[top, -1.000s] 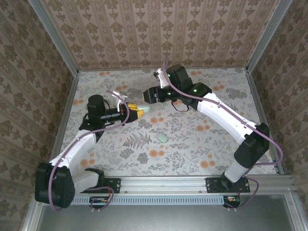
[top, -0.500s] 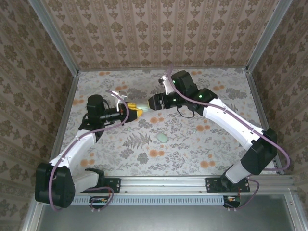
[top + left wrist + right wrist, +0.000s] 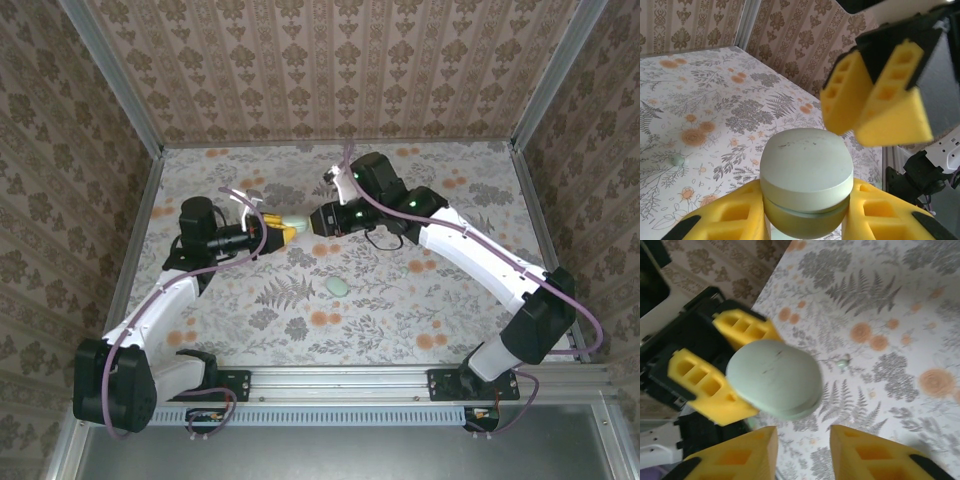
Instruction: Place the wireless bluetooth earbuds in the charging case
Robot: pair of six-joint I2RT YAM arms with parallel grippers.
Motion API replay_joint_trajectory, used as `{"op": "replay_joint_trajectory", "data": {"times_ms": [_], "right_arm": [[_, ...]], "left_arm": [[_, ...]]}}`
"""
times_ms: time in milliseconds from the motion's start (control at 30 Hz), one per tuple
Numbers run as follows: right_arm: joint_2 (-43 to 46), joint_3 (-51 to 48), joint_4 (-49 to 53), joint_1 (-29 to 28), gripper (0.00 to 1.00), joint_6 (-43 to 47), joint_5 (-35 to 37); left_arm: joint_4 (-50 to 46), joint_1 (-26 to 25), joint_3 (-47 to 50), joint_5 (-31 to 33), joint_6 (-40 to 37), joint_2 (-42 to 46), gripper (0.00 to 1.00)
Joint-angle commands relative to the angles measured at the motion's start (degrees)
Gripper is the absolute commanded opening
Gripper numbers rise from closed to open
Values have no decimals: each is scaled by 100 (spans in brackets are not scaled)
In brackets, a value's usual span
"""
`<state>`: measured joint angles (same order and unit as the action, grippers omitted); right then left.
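Clamping the case (image 3: pixel 807 175), left fingers (image 3: pixel 735 220) face parted right fingers (image 3: pixel 740 457) (right wrist catches an earbud (image 3: pixel 842 362)).

Charging case (image 3: pixel 805 170) pale mint; table (image 3: pixel 400 320) cream floral; walls (image 3: pixel 330 70) brown damask.

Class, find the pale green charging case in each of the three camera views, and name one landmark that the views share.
Top external: the charging case sits left of centre, between the tips of the two arms.
Left wrist: bottom centre, large and close.
Right wrist: left of centre, above the floral table.
Shared landmark: the left pincer clamping it, with yellow fingers on either side.
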<state>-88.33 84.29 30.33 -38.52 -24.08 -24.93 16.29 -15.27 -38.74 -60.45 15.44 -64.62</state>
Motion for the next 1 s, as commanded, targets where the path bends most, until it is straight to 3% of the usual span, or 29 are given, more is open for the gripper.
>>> {"op": "replay_joint_trajectory", "data": {"times_ms": [0, 300, 967], "right_arm": [[-23, 125, -162, -50, 30, -30, -308], [-656, 908, 8, -67, 28, 66, -419], [-1265, 1230, -73, 27, 35, -54, -356]], "left_arm": [[58, 24, -63, -125, -28, 101, 8], [59, -3, -28, -123, -6, 169, 8], [388, -134, 25, -185, 64, 257, 8]]}}
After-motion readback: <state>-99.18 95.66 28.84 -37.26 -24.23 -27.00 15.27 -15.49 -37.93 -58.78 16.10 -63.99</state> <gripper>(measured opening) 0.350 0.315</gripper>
